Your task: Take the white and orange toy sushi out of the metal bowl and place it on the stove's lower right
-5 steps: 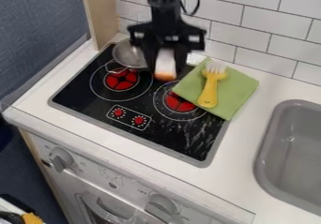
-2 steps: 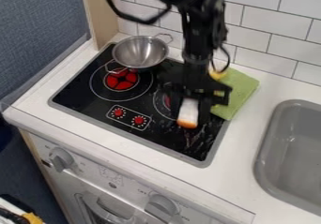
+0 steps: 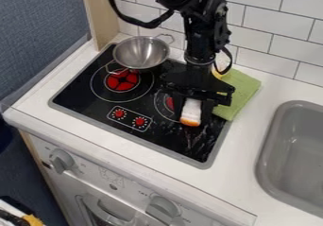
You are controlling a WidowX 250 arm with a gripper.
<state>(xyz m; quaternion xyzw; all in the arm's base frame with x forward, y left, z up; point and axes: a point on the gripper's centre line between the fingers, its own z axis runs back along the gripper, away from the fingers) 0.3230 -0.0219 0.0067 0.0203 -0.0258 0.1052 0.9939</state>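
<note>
The black arm (image 3: 198, 38) hangs down, its hand (image 3: 191, 113) pointing downward.

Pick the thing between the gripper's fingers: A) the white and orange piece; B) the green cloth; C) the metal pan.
A: the white and orange piece shows between the fingers of the gripper, while the pan stands at the back of the stove.

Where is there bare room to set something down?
Bare counter lies between the stove and the sink, in front of the green cloth. The stove's front-left surface, between the left burner and its front edge, also looks free. It's crowded at back left by the metal pan, and at right, where the gripper holds the white-and-orange piece.
</note>
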